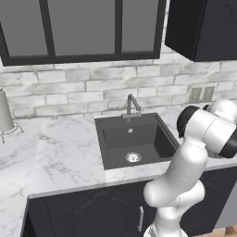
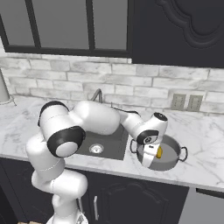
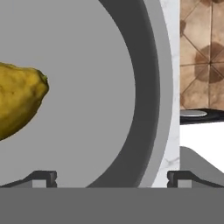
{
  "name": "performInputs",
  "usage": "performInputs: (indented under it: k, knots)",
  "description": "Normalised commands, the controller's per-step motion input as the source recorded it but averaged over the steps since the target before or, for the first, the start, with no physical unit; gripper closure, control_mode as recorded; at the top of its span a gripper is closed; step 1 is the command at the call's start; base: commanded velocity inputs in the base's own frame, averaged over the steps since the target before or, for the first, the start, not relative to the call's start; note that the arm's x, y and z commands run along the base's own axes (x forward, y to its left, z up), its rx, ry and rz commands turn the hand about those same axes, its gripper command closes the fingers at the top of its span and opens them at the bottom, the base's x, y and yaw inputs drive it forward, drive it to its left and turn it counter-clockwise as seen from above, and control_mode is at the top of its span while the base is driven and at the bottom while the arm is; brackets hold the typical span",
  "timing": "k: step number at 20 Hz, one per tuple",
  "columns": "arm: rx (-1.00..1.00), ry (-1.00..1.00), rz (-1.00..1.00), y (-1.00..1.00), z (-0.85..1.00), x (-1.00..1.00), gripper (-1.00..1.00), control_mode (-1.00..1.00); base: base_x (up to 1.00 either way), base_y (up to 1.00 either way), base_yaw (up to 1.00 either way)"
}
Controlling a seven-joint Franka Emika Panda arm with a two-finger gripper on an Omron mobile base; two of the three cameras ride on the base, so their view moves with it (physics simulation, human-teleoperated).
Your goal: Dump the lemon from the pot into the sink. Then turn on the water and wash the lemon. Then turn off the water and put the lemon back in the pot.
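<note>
Nothing is done yet: my hand (image 2: pixel 151 162), fingers spread wide and holding nothing, hangs over the pot (image 2: pixel 171 162) on the table, the lemon (image 2: pixel 159 152) lies inside, the sink (image 1: pixel 134 139) sits dry

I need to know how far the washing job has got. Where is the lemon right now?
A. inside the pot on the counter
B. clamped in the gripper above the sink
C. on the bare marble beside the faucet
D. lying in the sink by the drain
A: the lemon lies inside the pot, which stands on the counter to the right of the sink; the gripper, jaws open, hangs over the pot.
</note>
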Motion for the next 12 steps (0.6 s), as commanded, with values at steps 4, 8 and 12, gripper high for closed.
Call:
performInputs:
  k: [4, 8, 12]
  knots:
    - [0.0, 0.0, -0.02, -0.05, -0.14, 0.09, -1.0, -1.0, 0.0, 0.0, 0.0]
    - [0.0, 0.0, -0.02, -0.01, -0.26, 0.01, -1.0, -1.0, 0.0, 0.0, 0.0]
    - [0.0, 0.0, -0.02, 0.0, -0.31, 0.0, -1.0, -1.0, 0.0, 0.0, 0.0]
